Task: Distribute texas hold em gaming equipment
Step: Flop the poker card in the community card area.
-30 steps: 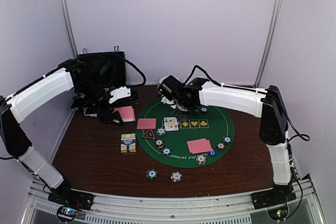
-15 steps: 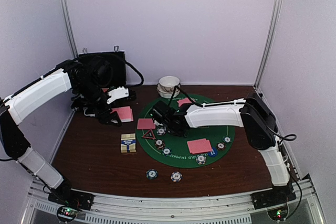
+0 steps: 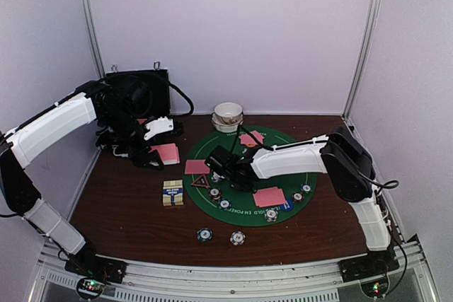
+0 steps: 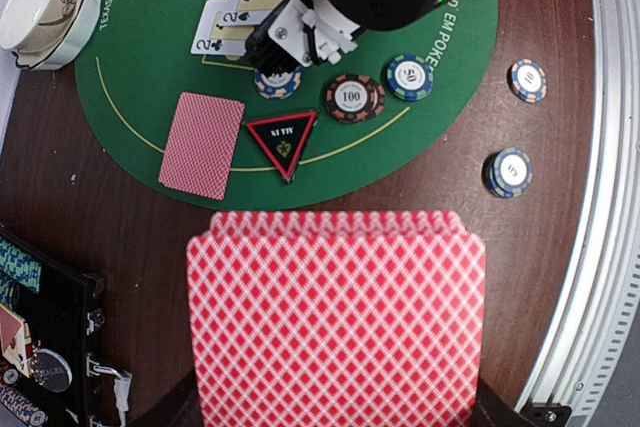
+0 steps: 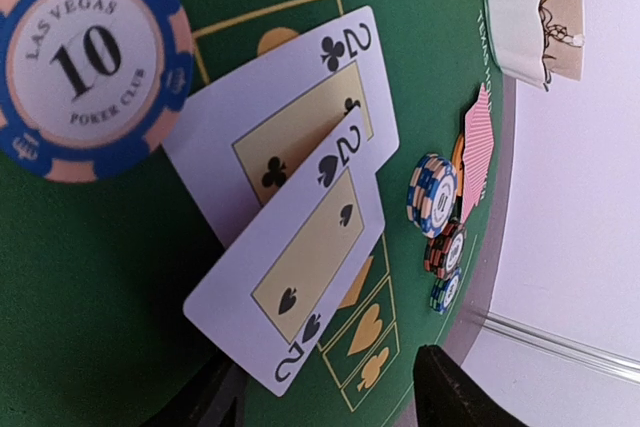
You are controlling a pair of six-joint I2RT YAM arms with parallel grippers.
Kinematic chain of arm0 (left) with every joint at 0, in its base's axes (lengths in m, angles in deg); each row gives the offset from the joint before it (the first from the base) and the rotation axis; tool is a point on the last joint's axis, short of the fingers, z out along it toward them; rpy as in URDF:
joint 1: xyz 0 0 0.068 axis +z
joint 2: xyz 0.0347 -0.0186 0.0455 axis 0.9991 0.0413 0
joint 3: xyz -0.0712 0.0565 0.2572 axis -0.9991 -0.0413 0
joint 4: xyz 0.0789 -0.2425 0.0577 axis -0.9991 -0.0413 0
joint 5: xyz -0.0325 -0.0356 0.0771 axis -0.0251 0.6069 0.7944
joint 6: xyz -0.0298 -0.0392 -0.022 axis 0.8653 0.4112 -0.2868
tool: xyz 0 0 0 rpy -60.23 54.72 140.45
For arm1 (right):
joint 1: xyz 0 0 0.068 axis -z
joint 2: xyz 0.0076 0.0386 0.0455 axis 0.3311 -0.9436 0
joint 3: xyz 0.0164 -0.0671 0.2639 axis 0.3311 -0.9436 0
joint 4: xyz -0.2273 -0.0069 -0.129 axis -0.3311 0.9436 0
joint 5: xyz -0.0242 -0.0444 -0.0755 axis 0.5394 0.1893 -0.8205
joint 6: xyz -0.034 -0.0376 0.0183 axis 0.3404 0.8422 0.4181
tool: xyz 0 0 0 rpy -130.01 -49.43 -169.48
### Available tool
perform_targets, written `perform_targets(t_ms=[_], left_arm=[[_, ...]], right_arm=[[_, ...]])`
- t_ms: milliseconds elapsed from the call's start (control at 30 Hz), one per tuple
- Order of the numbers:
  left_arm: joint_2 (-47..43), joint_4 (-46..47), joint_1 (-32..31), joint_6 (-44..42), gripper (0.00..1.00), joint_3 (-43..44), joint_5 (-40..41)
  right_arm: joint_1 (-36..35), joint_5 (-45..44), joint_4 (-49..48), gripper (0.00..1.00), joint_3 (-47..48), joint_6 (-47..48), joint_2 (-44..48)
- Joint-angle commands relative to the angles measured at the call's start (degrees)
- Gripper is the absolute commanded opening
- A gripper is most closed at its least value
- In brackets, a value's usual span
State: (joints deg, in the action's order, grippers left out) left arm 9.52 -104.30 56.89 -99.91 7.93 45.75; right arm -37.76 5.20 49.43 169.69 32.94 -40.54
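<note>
Top external view shows the big things best. The round green mat (image 3: 248, 211) lies in the middle of the brown table (image 3: 127, 210). The black case (image 3: 138, 93) stands at the far left. The left gripper (image 3: 151, 153) is off to that side, near the case, pressed tight on a pack of pink-backed cards (image 4: 335, 317). I think it sits there so the pack is ready but out of the other arm's way. The right gripper (image 3: 221, 164) is down low over the left part of the mat, where cards get laid out.

The right wrist view shows what the arm hides from above. The two of clubs (image 5: 290, 117) and the two of spades (image 5: 310, 257) lie face up on the green, one partly over the other. The fingers (image 5: 450, 392) are spread apart around the near end of the cards. They pinch nothing that I can see. A blue chip (image 5: 95, 57) with a ten on it sits just beside the cards.

The left wrist view shows the small things in a row. A single pink-backed card (image 4: 202, 144) lies face down, with the red-rimmed triangle marker (image 4: 282, 137) just beside it. Next come a brown chip (image 4: 352, 97) and a teal chip (image 4: 409, 75). This view also shows the held pack is many cards. From above it is only a pink patch.
</note>
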Motion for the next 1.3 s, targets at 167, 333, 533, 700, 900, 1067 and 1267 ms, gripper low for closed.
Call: perform_targets(t_ms=[167,333,533,700,900,1067,1267], left_arm=[[-0.55,0.21,0.42,0.09,0.00,1.12,-1.25],[-0.21,-0.21,0.42,0.18,0.00,1.72,-1.54],[-0.21,-0.38,0.42,0.27,0.00,1.66,-1.41],[-0.23,-0.37,0.42,0.18,0.00,1.64,-1.23],[-0.33,-0.37,0.46,0.18,0.00,1.29,-1.29],[-0.31,-0.29,0.42,0.08,0.00,1.38,-1.34],[-0.05,-0.38,0.42,0.18,0.00,1.47,-1.82]], right_arm=[[-0.25,1.15,1.27,0.65,-3.74,-2.86,5.85],[0.08,1.77,2.86,0.65,-2.76,-3.12,4.81],[1.32,3.38,5.35,0.65,0.90,-6.21,3.55],[3.95,11.45,5.86,0.69,1.30,-12.59,7.25],[9.00,22.87,5.99,0.84,-1.22,-23.82,11.13],[11.90,30.14,3.85,0.81,-6.23,-29.84,14.22],[12.01,34.01,2.21,0.76,-10.31,-32.86,12.95]])
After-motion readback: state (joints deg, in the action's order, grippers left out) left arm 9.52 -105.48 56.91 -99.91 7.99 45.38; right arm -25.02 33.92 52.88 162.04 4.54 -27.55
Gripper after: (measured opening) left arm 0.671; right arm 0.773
